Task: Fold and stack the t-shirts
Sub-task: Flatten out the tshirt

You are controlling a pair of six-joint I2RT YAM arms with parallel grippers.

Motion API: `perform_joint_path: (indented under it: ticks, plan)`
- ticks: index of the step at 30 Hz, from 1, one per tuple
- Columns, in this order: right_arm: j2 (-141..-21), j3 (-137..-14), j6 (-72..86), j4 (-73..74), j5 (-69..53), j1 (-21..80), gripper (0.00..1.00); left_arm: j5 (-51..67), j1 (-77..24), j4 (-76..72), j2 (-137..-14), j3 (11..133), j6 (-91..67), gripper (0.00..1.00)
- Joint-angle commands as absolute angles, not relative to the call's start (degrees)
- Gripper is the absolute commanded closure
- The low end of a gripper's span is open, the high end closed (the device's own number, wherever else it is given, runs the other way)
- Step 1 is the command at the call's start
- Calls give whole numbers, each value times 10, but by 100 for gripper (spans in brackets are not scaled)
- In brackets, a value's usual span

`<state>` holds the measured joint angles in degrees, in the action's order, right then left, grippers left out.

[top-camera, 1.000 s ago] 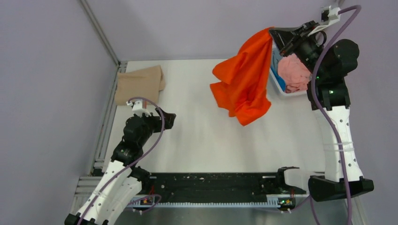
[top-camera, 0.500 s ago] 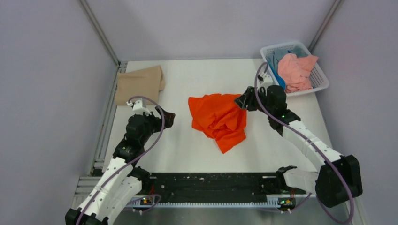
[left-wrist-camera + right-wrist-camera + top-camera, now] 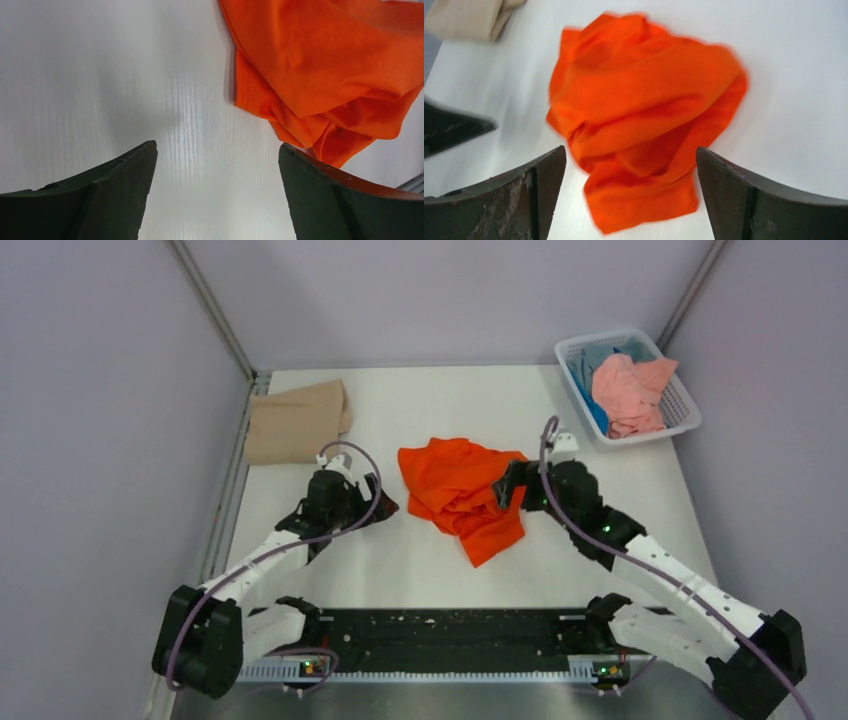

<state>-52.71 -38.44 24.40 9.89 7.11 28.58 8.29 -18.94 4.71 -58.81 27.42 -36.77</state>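
- Top view: the crumpled bright orange cloth t-shirt (image 3: 460,495) lies in a heap mid-way across the white table top (image 3: 420,400), between the two arms.
- Left gripper (image 3: 380,504) sits low just left of the heap, apart from it. Right gripper (image 3: 503,492) is at the heap's right edge; can't tell from here whether it touches cloth.
- Folded tan-beige cloth t-shirt (image 3: 295,422) lies flat at the far left corner.
- White plastic lattice basket (image 3: 680,390) stands at the far right corner, with a bunched salmon-pink cloth t-shirt (image 3: 628,395) on top and a blue cloth t-shirt (image 3: 596,410) showing under it.
- Left wrist view: both fingers are spread wide, with only table top between them and nothing gripped. The orange shirt's hem is ahead, to the upper right.
- Right wrist view: jaws are wide apart and grip nothing. The orange heap lies on the table just ahead of the tips, slightly blurred. The tan shirt shows at the top left corner, and a dark finger of the other arm at the left edge.
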Motion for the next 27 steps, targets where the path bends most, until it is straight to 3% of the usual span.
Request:
perform_joint_path:
  ticks: [1,6,11,16,22,24,27]
  plan:
    - [-544,-358,284,128,218,473,1,118,-227,-21,-674,321,-372,8]
    - [-645,-356,320,106,260,595,5,96,-267,-4,-780,374,-362,24]
    - [-723,-356,356,86,245,600,10,104,-288,-3,-867,425,-358,38]
    - [-749,-323,389,43,235,601,14,72,-313,-3,-922,459,-353,41]
    - [-746,-302,409,34,241,600,15,43,-324,28,-982,501,-359,53]
    - [-738,-295,412,28,245,601,16,52,-329,24,-990,507,-359,64]
    - [-738,-289,416,18,248,601,18,68,-340,6,-985,502,-360,100]
